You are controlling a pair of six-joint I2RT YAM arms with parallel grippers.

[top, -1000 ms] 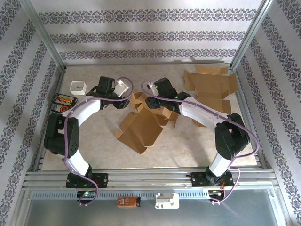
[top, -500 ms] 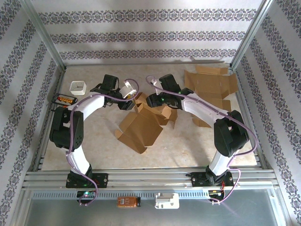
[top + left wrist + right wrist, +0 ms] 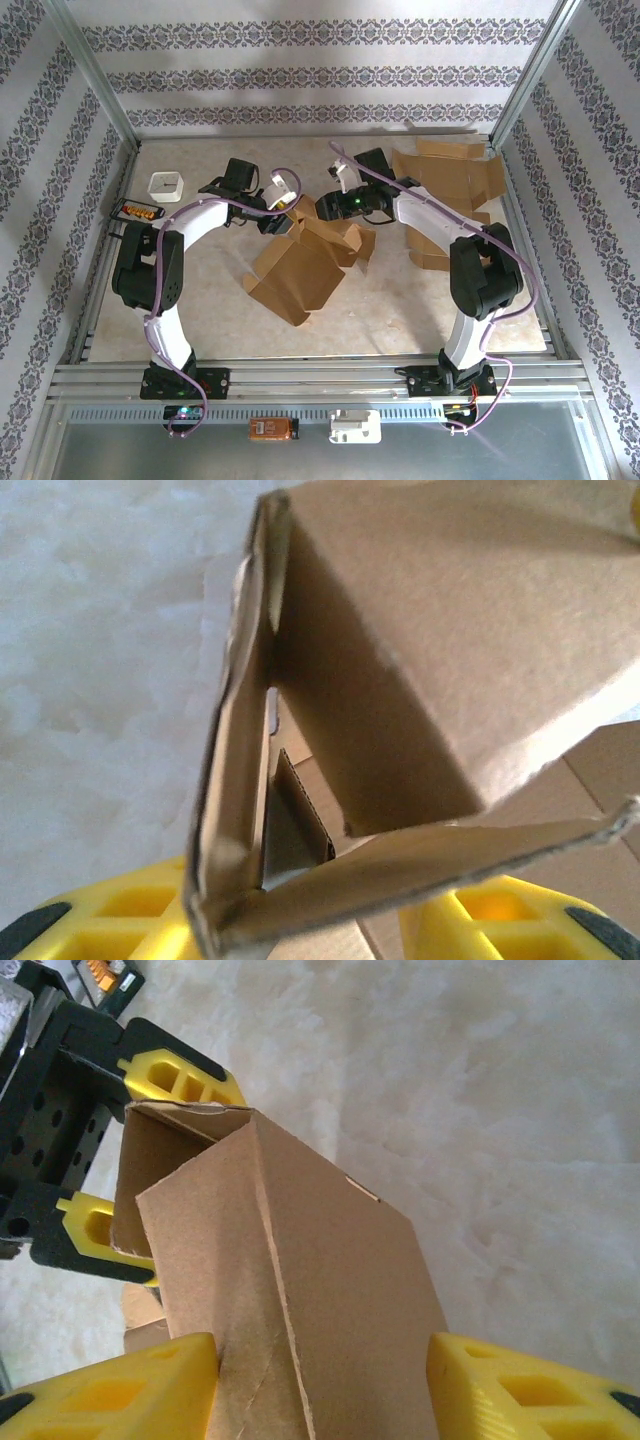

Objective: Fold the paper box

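Top external first: where does the paper box [image 3: 300, 268] sit?

Mid-worktop [image 3: 400, 300], long axis running near-left to far-right. The left arm [image 3: 200, 215] and right arm [image 3: 430, 215] both reach its far end, about equally near.

Left wrist?

The left fingers [image 3: 110, 925] straddle the open end flaps. Clamped or loose, I cannot tell.

Right wrist?

The right fingers [image 3: 110, 1390] stand apart on either side of the box, not gripping it. The box stretches straight ahead, and I'd say the next fold turns on that end.

Matt, rough-edged brown cardboard paper box [image 3: 298, 268]
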